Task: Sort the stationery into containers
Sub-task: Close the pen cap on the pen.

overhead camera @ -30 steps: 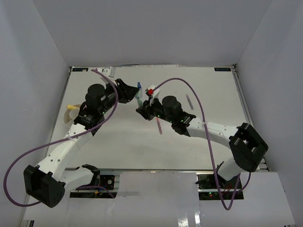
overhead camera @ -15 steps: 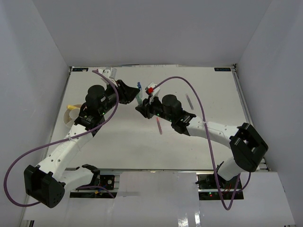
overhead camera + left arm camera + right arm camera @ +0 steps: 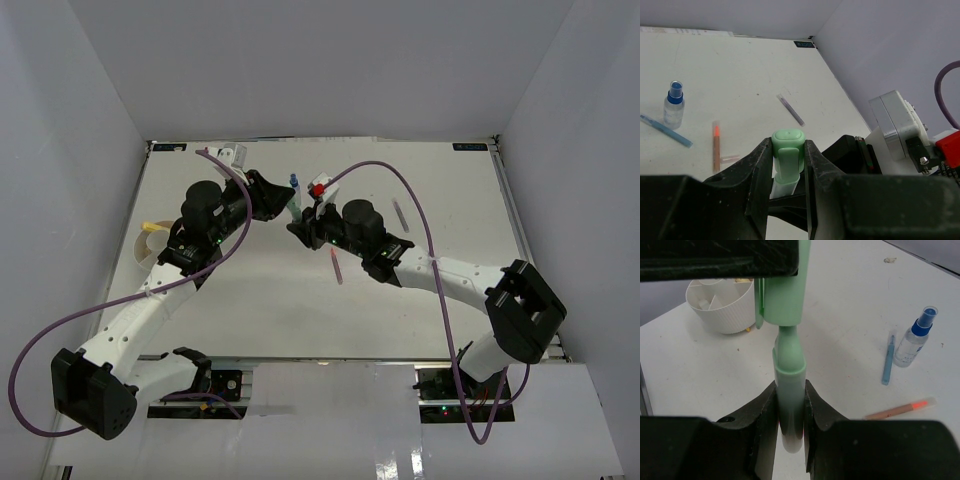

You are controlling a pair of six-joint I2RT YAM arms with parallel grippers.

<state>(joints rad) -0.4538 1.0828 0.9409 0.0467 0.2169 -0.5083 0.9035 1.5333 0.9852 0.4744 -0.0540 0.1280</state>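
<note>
A green marker (image 3: pixel 293 213) is held between both grippers above the table's middle. My left gripper (image 3: pixel 788 159) is shut on its green cap (image 3: pixel 788 146). My right gripper (image 3: pixel 790 410) is shut on its green body (image 3: pixel 789 375). In the right wrist view the cap (image 3: pixel 782 290) sits a little off the body, with the narrow neck showing between them. In the top view the left gripper (image 3: pixel 281 204) and the right gripper (image 3: pixel 299 229) almost touch. The white divided dish (image 3: pixel 725 307) stands at the left, partly hidden by the left arm in the top view (image 3: pixel 143 252).
A blue-capped bottle (image 3: pixel 674 106), a blue pen (image 3: pixel 665 130), an orange pen (image 3: pixel 716 146) and a purple pen (image 3: pixel 791 110) lie on the table. The orange pen (image 3: pixel 337 268) lies just in front of the right gripper. Grey walls close in the table.
The right gripper has shifted slightly toward the far side with the marker body. The left gripper has barely moved. Both keep their grip.
</note>
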